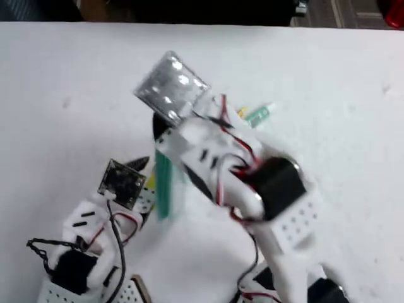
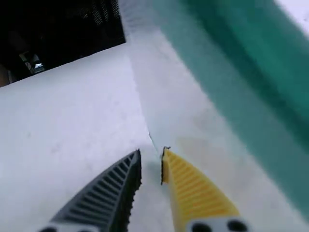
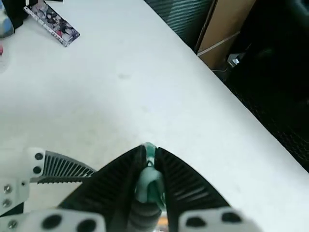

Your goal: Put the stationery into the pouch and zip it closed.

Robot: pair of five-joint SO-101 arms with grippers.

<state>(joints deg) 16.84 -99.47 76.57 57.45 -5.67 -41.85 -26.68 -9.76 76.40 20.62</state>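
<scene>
The pouch (image 2: 193,111) is translucent white with a green zipper strip (image 2: 241,72) and lies flat on the table; the strip (image 1: 164,186) runs between the two arms. My left gripper (image 2: 151,162), one grey and one yellow finger, is slightly open over the pouch's thin edge, and it sits (image 1: 144,173) beside the strip. My right gripper (image 3: 148,152) is shut on a pale green piece (image 3: 147,181), apparently the zipper pull, at the far end of the strip (image 1: 163,136). A green and white pen (image 1: 260,113) lies on the table past the right arm, partly hidden by it.
The white table (image 1: 328,82) has open room on its left and far right. The right arm's body (image 1: 271,189) covers the table's middle. A small printed card (image 3: 48,21) lies farther off. A ribbed grey finger (image 3: 63,166) of the left gripper shows close by. The table's far edge (image 3: 227,87) drops to a dark floor.
</scene>
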